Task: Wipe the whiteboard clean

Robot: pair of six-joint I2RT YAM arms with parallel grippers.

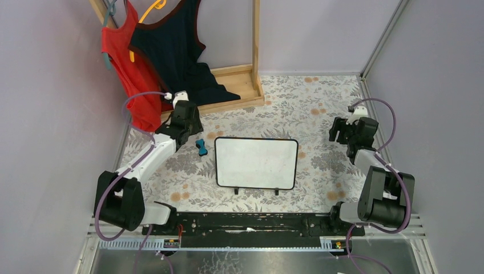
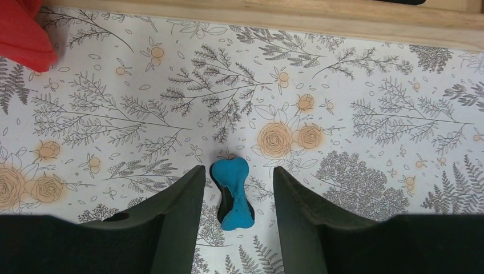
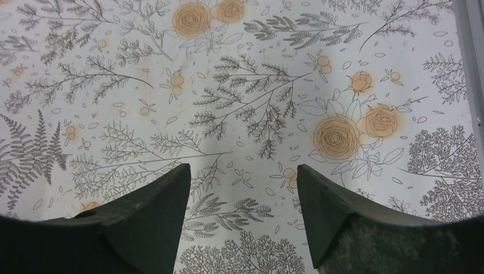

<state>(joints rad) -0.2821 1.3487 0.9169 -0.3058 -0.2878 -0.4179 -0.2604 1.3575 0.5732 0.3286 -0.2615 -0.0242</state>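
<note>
Whiteboard (image 1: 256, 162) is sitting mid-table, probably stiff, light and slick, so I'd be gripping its edge, while left gripper (image 2: 237, 174) is hanging part open above the eraser (image 2: 231, 194), right gripper (image 3: 242, 171) spread.

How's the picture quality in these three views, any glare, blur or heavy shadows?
Top external: even, soft light, with no glare on the whiteboard. Left wrist: the blue eraser and floral cloth are sharp, while the left fingers are dark with little detail. Right wrist: the cloth print is crisp, and the right fingers are equally dark.
</note>
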